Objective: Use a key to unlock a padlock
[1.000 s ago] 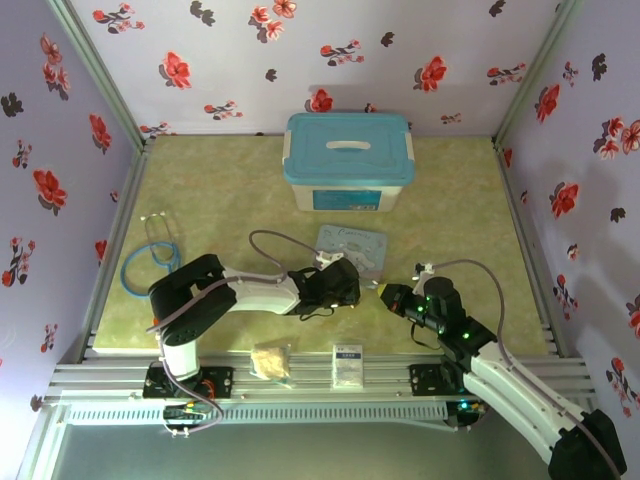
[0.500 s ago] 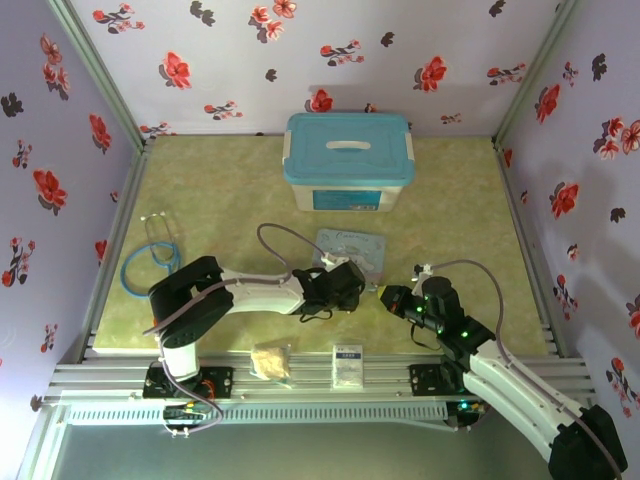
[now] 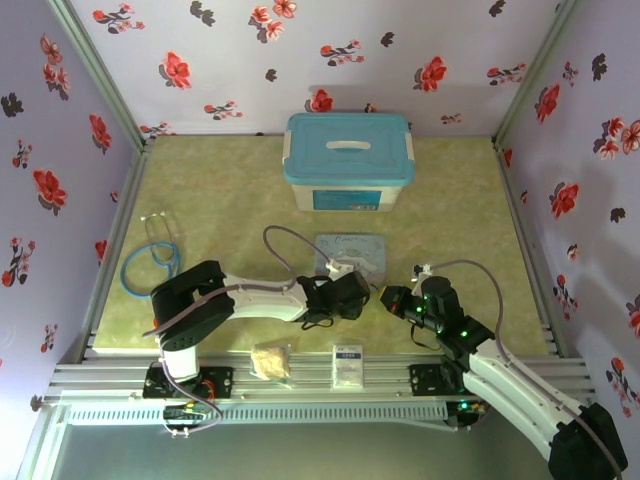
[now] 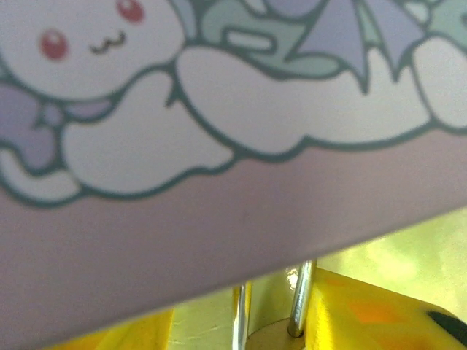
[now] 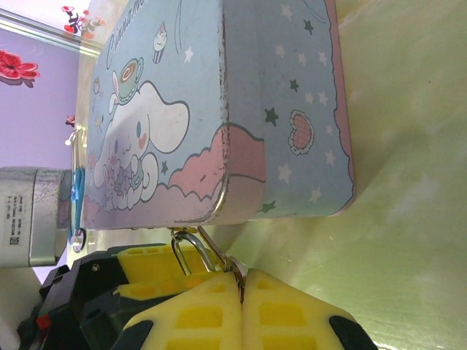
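Around a tiny brass-gold padlock with a thin silver shackle [image 5: 191, 248], the left gripper [image 3: 350, 293] stands part open just off the near edge of a flat blue cartoon-printed tin [image 3: 350, 250] at the middle of the bench [image 3: 220, 190]. Seen from the left wrist, the two shackle legs [image 4: 300, 299] rise from between that arm's yellow foam pads [image 4: 372, 313] toward the tin's pink rim. The jaws stand apart around the lock body, most of which is hidden. The coming hold appears meant to steady the lock and offer its keyhole end to the other arm.

Facing it, the right gripper [image 5: 239, 288] has its own yellow pads pressed flat together. A thin sliver of metal at their tip is probably the small dark key [image 5: 235, 268], though it is too slight to make out surely. From the right wrist, the shackle loop stands just beside those closed tips, with the left arm's pads directly behind it.

The step in hand looks like lining the key up for insertion, and the shackle does not look sprung. The next move calls for fine alignment, since a small miss could push the lock out of place. A white storage box with a blue lid [image 3: 348, 160] stands well apart at the back.
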`<action>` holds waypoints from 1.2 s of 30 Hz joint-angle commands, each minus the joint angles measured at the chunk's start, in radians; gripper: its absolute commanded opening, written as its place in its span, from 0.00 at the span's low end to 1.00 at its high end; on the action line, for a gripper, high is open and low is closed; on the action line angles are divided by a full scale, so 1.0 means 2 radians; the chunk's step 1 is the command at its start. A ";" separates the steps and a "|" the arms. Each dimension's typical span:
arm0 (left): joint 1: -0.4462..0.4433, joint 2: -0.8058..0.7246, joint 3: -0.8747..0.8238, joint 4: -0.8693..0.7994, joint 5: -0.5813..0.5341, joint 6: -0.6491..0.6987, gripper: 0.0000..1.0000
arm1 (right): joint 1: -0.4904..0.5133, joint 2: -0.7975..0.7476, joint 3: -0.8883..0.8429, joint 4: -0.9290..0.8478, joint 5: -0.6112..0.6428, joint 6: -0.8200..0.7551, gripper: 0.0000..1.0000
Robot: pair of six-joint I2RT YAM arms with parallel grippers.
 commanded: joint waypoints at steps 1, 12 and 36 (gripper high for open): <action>-0.009 -0.003 -0.003 -0.037 -0.001 0.001 0.45 | -0.003 -0.003 0.010 0.009 0.010 0.000 0.00; -0.016 -0.028 -0.031 0.001 -0.007 0.002 0.56 | -0.002 -0.006 0.007 0.005 0.011 0.001 0.00; -0.015 -0.038 -0.063 0.070 0.010 -0.018 0.17 | -0.001 0.003 0.001 0.016 0.007 0.009 0.00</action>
